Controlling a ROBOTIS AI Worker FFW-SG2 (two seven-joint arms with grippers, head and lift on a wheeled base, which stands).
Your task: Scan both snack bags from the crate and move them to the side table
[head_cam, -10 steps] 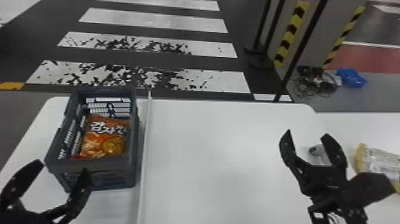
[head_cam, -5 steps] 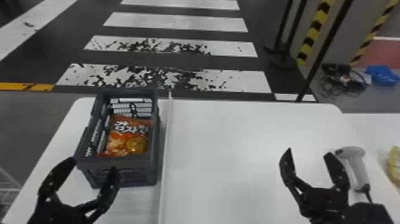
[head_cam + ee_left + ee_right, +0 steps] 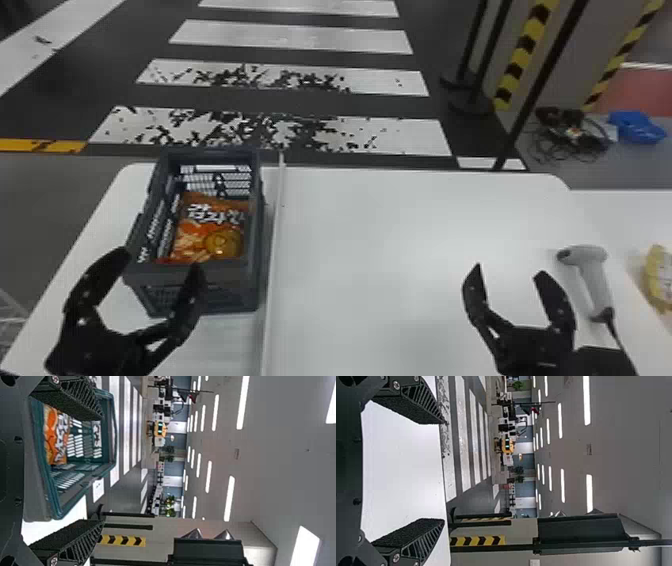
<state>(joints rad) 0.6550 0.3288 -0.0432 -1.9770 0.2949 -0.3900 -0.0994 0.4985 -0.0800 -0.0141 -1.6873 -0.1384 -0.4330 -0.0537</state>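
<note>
Crate, head view: the crate point(image 3: 229, 281) stands at the table's point(image 3: 375, 225) far left corner.
Orange snack bag, head view: inside the crate point(image 3: 210, 235); probably light, pillowy, slick-skinned, its contents brittle.
Yellow bag, head view: past the table's right edge point(image 3: 659, 282), partly cut off.
Left gripper, left wrist view: spread wide, empty point(image 3: 104, 468); best a gentle pinch on the orange bag's far seam.
Right gripper, right wrist view: wide, empty point(image 3: 444, 471).
</note>
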